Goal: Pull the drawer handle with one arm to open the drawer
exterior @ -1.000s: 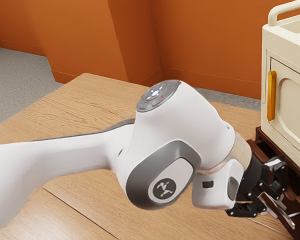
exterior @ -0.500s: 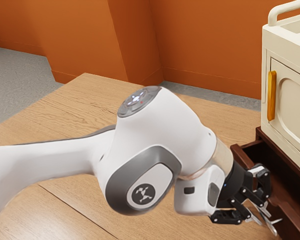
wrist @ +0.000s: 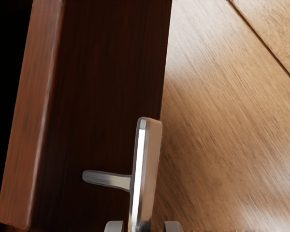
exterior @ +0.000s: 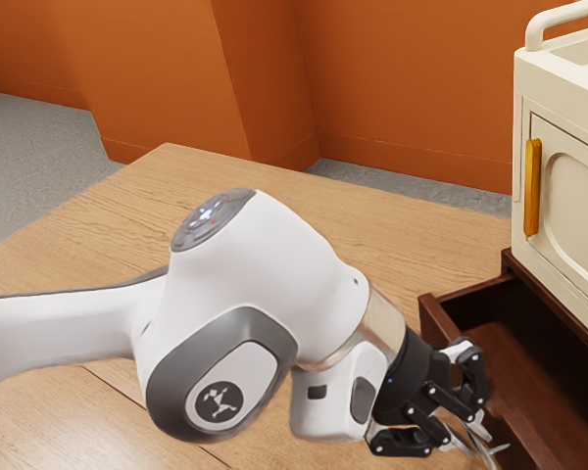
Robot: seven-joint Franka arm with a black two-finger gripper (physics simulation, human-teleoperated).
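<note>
My gripper point(exterior: 478, 443) is low at the exterior view's right, at the front of the dark brown drawer point(exterior: 433, 328), which stands partly pulled out. In the wrist view the silver bar handle point(wrist: 146, 174) juts from the drawer's dark front point(wrist: 106, 92) on a short post. The tips of my gripper point(wrist: 144, 226) stand apart on either side of the bar, with a narrow gap on the drawer side and a wider one on the other. The gripper is open around the handle. Its fingers partly hide the handle in the exterior view.
A cream cabinet point(exterior: 563, 103) with a yellow handle point(exterior: 533, 186) stands above the drawer. The wooden table point(exterior: 372, 225) extends beneath the arm and in front of the drawer. Orange walls point(exterior: 402, 88) rise behind.
My hand has moved toward the exterior view's left and slightly down. The drawer has slid out along with it, exposing much more of its inside.
</note>
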